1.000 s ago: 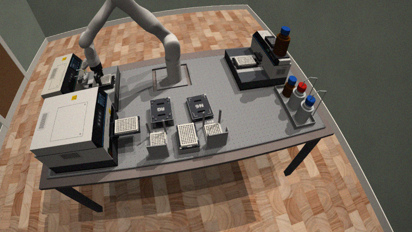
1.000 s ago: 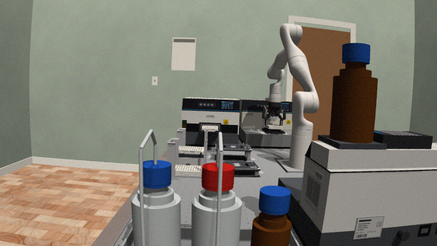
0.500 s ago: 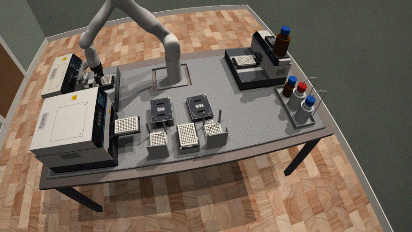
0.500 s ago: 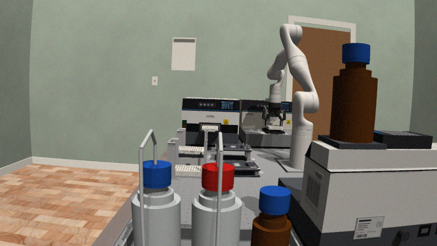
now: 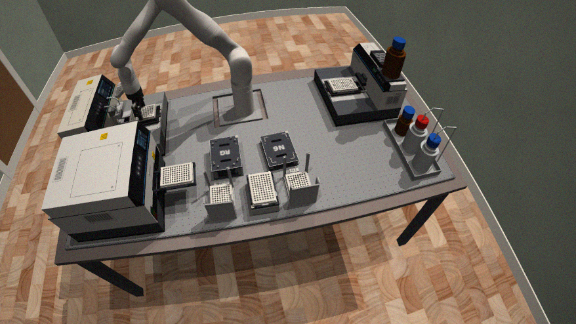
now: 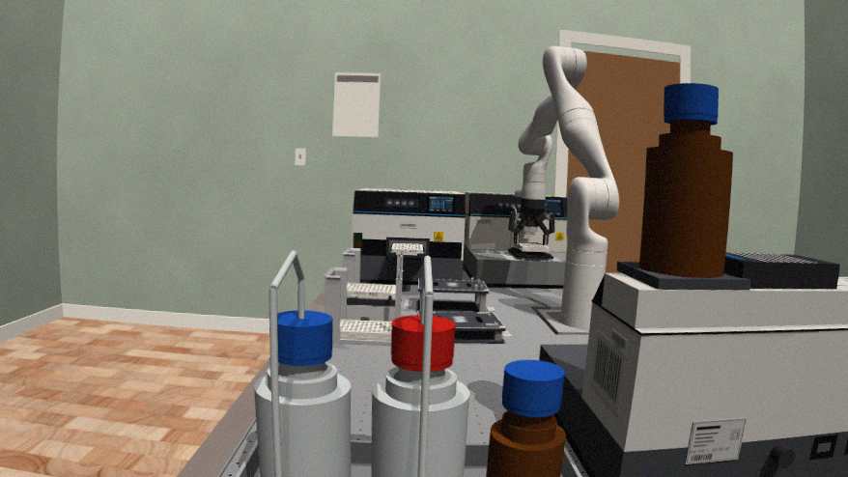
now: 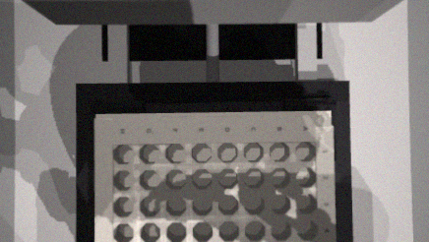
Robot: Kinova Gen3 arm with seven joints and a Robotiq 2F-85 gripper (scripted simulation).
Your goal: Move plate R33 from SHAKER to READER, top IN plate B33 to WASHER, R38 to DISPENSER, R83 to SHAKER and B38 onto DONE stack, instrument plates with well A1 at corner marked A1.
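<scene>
My gripper is at the back-left instrument, WASHER, pointing down. It is shut on a white plate by its long sides. The plate is level, over the black carrier and at or just above its floor; I cannot tell if it touches. In the wrist view its A1 corner is top right; its code is not readable. Other plates are on the READER tray, on the SHAKER, on the DISPENSER, and in the left rack and right rack.
The READER housing stands close in front of the gripper. The WASHER housing is beside it. Nests RG and N6 bear no plate. The racks have tall posts. Bottles stand in a tray at the right.
</scene>
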